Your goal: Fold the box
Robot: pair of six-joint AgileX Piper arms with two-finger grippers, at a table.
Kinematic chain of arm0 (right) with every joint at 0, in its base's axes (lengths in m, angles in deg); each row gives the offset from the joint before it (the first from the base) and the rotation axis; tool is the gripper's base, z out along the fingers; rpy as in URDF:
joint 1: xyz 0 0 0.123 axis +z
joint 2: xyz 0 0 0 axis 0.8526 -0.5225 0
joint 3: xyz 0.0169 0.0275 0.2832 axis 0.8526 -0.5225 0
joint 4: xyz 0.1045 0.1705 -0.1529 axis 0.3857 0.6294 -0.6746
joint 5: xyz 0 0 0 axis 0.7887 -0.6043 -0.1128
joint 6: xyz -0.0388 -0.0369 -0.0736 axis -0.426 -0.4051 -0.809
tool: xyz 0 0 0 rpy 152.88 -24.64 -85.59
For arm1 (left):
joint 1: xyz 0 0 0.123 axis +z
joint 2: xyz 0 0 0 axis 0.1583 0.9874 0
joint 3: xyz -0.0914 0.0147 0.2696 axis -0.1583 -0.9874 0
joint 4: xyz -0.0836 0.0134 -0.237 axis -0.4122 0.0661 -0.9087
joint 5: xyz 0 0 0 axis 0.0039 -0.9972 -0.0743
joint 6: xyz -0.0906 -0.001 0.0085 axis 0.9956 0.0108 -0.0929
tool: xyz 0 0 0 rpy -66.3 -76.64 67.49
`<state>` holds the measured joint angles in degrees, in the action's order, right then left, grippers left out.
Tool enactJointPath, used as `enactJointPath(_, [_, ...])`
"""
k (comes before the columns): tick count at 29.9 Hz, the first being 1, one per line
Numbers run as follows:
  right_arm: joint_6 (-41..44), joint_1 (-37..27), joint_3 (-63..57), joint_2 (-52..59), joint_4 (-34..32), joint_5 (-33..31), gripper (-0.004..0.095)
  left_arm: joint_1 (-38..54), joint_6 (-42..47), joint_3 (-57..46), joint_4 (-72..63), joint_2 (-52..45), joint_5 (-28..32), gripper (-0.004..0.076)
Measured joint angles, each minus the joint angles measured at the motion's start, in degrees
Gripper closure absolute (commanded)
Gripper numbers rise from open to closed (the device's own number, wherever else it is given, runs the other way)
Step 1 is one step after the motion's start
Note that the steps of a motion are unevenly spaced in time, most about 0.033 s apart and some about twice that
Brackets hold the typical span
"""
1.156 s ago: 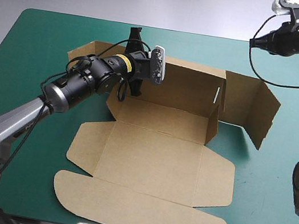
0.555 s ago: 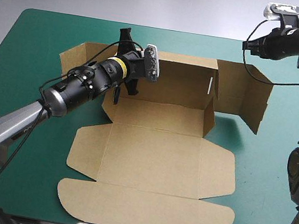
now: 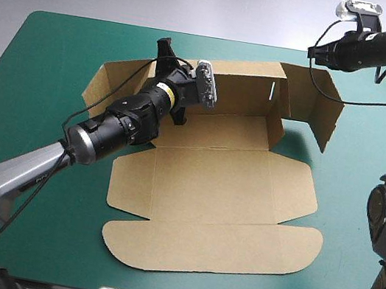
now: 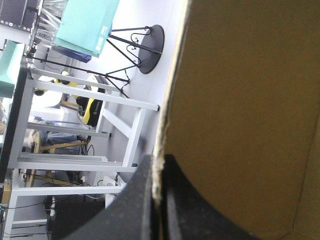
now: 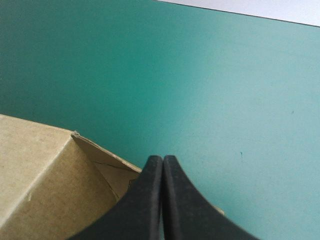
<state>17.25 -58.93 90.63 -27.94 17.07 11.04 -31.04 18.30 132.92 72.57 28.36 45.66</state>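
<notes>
Teal-green bench (image 3: 41,73), carrying brown box (image 3: 207,192) at centre toward the far edge, lid flat, back wall raised; left tool (image 4: 159,167) clamped on that wall's top edge; right tool (image 5: 163,165) fingers pressed together at the right flap's upper corner.

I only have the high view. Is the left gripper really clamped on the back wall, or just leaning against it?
Observer: Clamped. The left wrist view shows an edge of the box running between the fingers of the left gripper, one on each side.
Operator: Is the right gripper open?
Observer: No. In its own view the right gripper is shut to one arch, with nothing between.
Operator: Is it on the box?
Observer: A folded corner of the box lies just beside and under it, and ahead is bare cover. I cannot tell whether it touches.
</notes>
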Motion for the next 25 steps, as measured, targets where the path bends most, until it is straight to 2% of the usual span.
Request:
enactJointPath(5, [-0.1, 0.0, 0.0, -0.3, -0.8, 0.9, 0.0926, 0.0, -15.8, 0.1, -13.7, -1.2, -0.6, 0.0732])
enactJointPath(8, [-0.1, 0.0, 0.2, -1.3, -1.0, 1.3, 0.0926, 0.2, -21.1, 0.3, -18.4, -1.6, -0.9, 0.0732])
enactJointPath(18, [-0.1, 0.0, 0.2, -7.1, -1.8, 6.3, 0.0927, 1.0, -23.2, 0.3, -21.0, -2.6, 0.4, 0.0732])
enactJointPath(25, [-1.5, 0.0, -0.7, -9.5, 1.4, 0.9, 0.0927, 1.4, -23.1, 0.3, -21.2, -2.6, 1.1, 0.0732])
